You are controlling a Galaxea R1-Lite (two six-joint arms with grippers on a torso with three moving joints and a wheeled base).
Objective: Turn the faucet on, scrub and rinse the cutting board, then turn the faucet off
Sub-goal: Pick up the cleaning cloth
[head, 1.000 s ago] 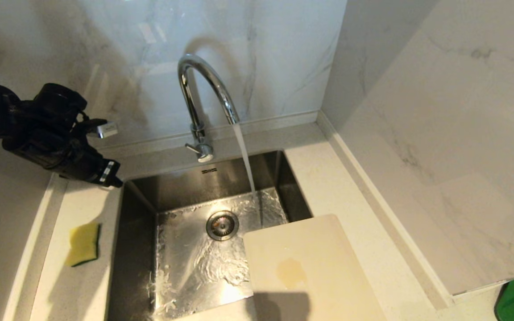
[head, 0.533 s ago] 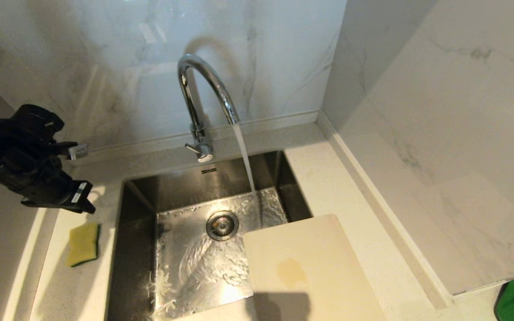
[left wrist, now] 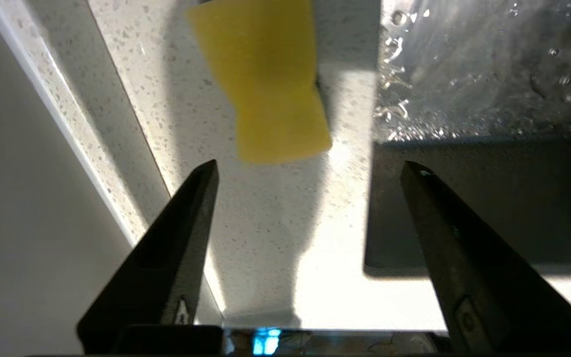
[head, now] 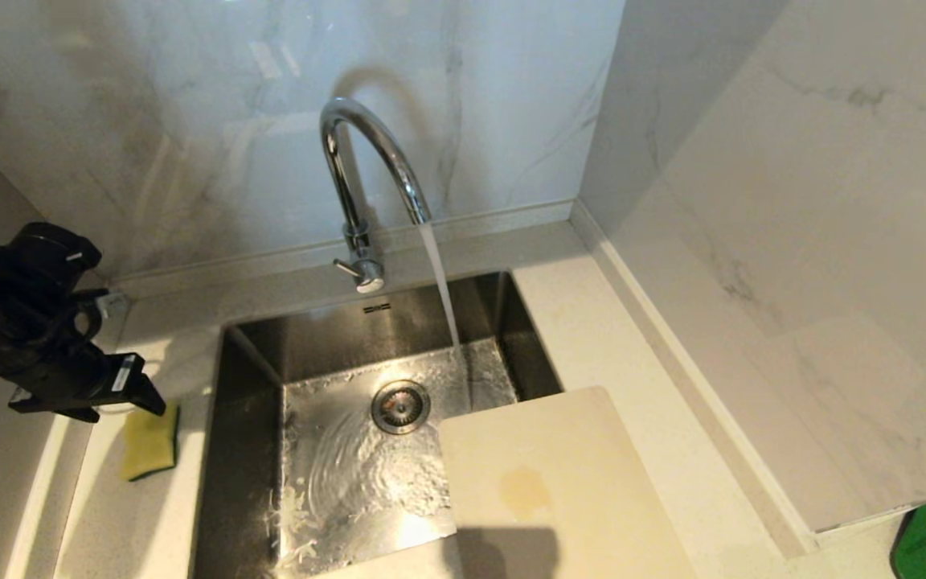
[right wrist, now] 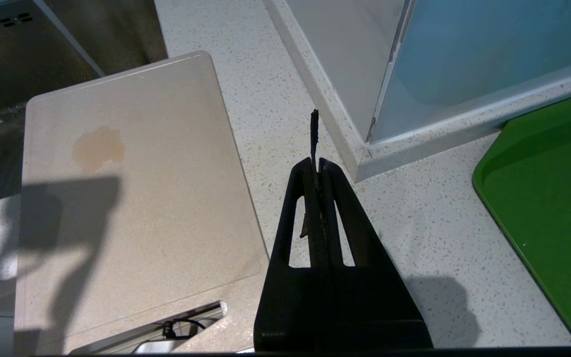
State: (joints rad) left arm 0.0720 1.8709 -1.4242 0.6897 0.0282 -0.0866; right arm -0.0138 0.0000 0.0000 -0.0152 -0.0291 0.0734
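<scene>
Since a second ago my left gripper (left wrist: 305,171) has dropped from beside the faucet (head: 362,173) to hover at the sponge (head: 149,441), jaws now spread and empty; the right gripper (right wrist: 316,166) is pinched shut. At five o'clock, the cutting board (head: 551,482) overhangs the sink (head: 250,346); it looks stiff, light and probably slick when wet, so I'd pinch its overhanging edge.

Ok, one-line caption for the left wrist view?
Open left gripper above the counter, sponge just ahead, wet sink alongside.
</scene>
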